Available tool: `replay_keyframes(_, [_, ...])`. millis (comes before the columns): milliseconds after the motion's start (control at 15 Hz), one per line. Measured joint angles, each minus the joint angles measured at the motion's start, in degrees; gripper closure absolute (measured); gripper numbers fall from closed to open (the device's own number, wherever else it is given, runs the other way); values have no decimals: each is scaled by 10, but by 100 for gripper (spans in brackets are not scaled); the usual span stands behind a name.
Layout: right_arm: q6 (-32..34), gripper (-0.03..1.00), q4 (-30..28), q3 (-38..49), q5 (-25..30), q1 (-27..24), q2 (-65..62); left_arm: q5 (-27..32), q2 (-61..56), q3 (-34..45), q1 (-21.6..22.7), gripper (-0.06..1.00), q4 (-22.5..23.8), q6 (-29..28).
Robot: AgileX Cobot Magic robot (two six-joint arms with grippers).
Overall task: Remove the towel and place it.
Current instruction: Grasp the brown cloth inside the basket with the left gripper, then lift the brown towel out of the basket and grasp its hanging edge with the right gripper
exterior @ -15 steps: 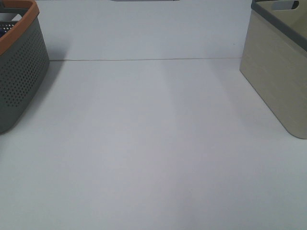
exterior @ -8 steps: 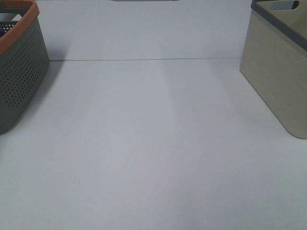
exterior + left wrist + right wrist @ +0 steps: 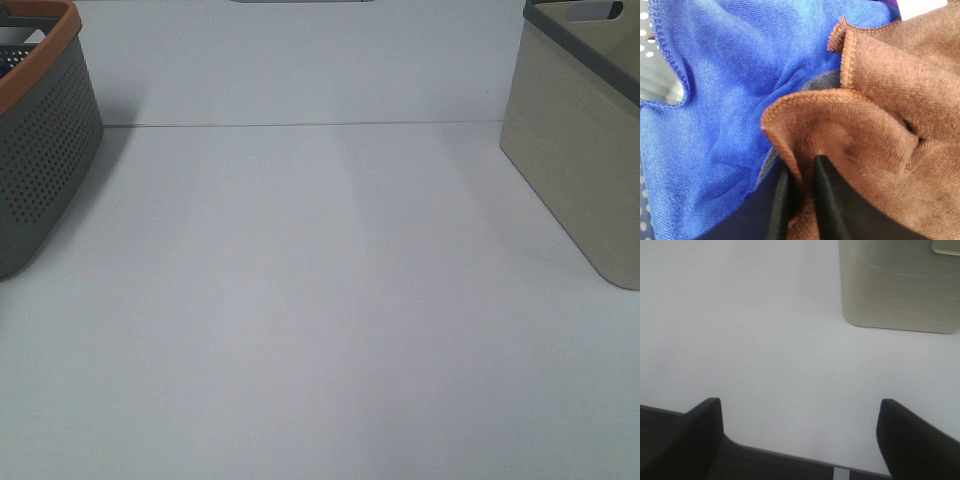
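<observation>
In the left wrist view the reddish-brown towel [image 3: 880, 115] lies crumpled, with a bit of white at one corner. My left gripper [image 3: 801, 167] is shut on a raised fold of it, and the cloth is pinched between the two black fingers [image 3: 829, 200]. A blue cloth [image 3: 725, 95] lies beside and partly under the towel. My right gripper [image 3: 799, 409] is open and empty above the white table [image 3: 780, 340]. Neither gripper nor the towel shows in the exterior high view.
A grey perforated basket with an orange rim [image 3: 40, 150] stands at the far left. A beige basket with a grey rim [image 3: 580, 150] stands at the far right and also shows in the right wrist view [image 3: 900, 285]. The white table [image 3: 320, 300] lies between them.
</observation>
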Motion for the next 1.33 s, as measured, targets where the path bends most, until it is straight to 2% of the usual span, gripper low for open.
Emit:
replay_keyframes(133, [0, 23, 0, 0, 0, 0, 0, -7, -1, 0, 0, 92, 4, -3])
replay_keyframes(333, [0, 23, 0, 0, 0, 0, 0, -6, -17, 0, 0, 94, 10, -23])
replay_keyframes(467, [0, 23, 0, 0, 0, 0, 0, 52, -50, 0, 0, 94, 31, -83])
replay_keyframes(800, [0, 23, 0, 0, 0, 0, 0, 128, -131, 0, 0, 94, 46, -177])
replay_keyframes(1067, [0, 23, 0, 0, 0, 0, 0, 137, -242, -1, -11, 94, 68, -157])
replay_keyframes(1333, [0, 23, 0, 0, 0, 0, 0, 141, -360, -1, -64, 94, 68, -125])
